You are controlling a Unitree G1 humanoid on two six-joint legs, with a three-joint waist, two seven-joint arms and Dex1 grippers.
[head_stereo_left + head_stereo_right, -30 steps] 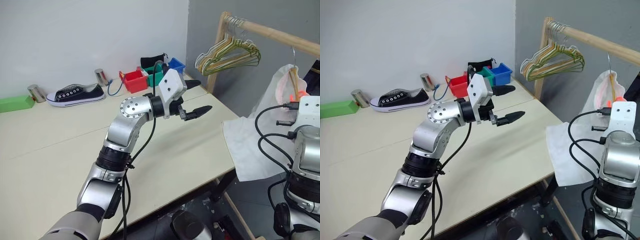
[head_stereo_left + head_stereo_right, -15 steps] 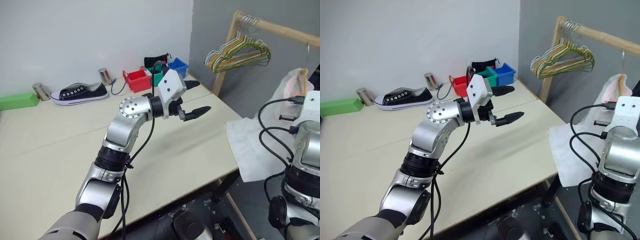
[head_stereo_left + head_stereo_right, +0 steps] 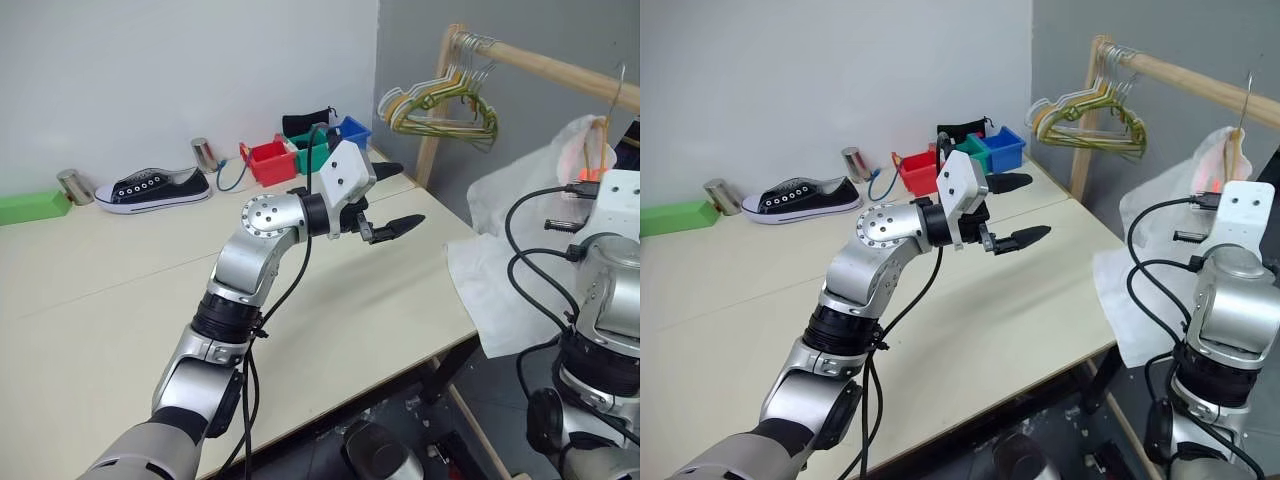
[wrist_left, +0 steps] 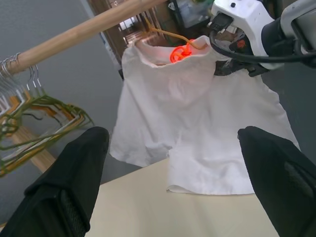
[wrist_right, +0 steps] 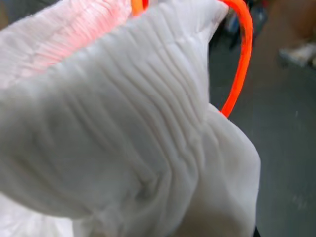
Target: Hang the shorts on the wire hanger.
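Beside the table (image 3: pixel 330 330), under the rail (image 4: pixel 84 30), the shorts (image 4: pixel 197 123) are draped by the waistband on the hanger (image 4: pixel 170 35), legs trailing onto the table, left gripper (image 3: pixel 385 197) spread, right gripper shut at the waistband, so only release seems left.

The table (image 3: pixel 120 300) fills the left and middle; a rail (image 3: pixel 560 68) runs to its right, past the table's right edge. Along the table's far edge, left to right: a block (image 3: pixel 30 206), a can (image 3: pixel 72 186), a shoe (image 3: pixel 152 189), a 2nd can (image 3: pixel 203 154), then 3 bins (image 3: pixel 300 150) at the far right corner. Bunched hangers (image 3: pixel 440 105) hang near the rail's far end. Nearer along the rail hangs the wire hanger (image 4: pixel 168 35), with the shorts (image 4: pixel 197 123) on it; their lower hem rests on the table's right edge.
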